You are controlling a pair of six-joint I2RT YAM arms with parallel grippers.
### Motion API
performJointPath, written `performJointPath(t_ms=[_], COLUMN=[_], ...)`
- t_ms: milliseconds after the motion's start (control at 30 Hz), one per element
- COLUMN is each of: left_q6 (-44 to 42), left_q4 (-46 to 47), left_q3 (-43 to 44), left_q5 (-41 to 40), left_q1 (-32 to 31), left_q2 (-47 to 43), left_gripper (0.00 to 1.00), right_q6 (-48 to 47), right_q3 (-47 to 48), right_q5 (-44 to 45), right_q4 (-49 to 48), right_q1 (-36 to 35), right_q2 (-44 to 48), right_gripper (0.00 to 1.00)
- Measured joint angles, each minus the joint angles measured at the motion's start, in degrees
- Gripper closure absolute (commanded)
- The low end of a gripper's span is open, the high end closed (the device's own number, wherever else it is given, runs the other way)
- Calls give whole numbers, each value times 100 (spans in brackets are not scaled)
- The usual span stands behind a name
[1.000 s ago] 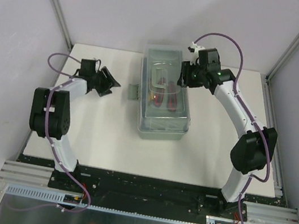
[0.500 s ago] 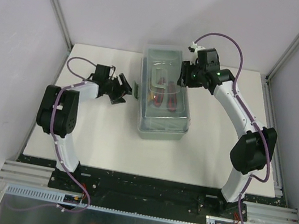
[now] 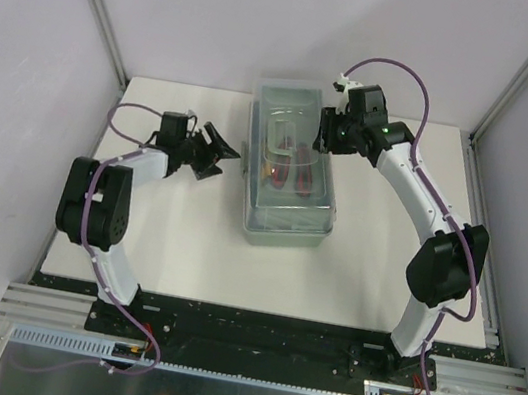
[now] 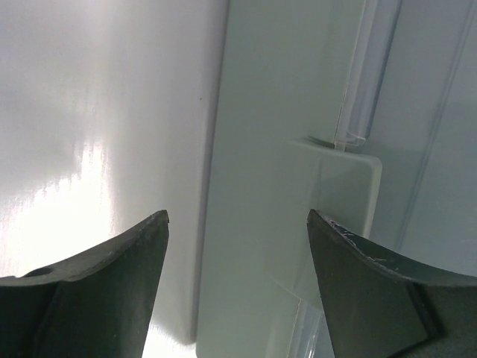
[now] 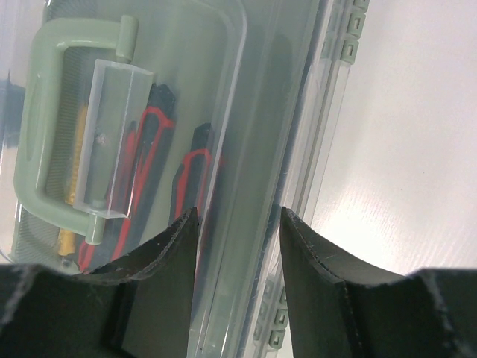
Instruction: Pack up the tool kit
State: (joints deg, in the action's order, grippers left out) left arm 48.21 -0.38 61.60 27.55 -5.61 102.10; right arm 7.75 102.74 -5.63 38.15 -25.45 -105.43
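Note:
The sage-green tool kit box lies in the middle of the table with its clear lid down. Red-and-black tool handles show through the lid, also in the right wrist view, beside the lid's green carry handle. My left gripper is open at the box's left side; in its wrist view the jaws face the green wall and its side latch. My right gripper is part open, its jaws astride the lid's right rim.
The white table top ends at a black rail by the arm bases. Grey walls and slanted aluminium posts close in the left, back and right sides.
My left gripper has swung right, from the left part of the table up to the box's left side. The right gripper and the box have not moved.

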Motion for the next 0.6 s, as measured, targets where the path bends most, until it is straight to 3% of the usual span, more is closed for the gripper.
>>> performJointPath(t_ms=[600], left_q6=[1443], left_q4=[2020], left_q3=[-1377], left_q5=[-70], left_q1=[-125], left_q2=[-175], left_gripper=[27], right_q6=[61], right_q3=[133], right_q5=[20], right_q4=[122], right_q1=[0], right_q2=[-81], right_gripper=[61])
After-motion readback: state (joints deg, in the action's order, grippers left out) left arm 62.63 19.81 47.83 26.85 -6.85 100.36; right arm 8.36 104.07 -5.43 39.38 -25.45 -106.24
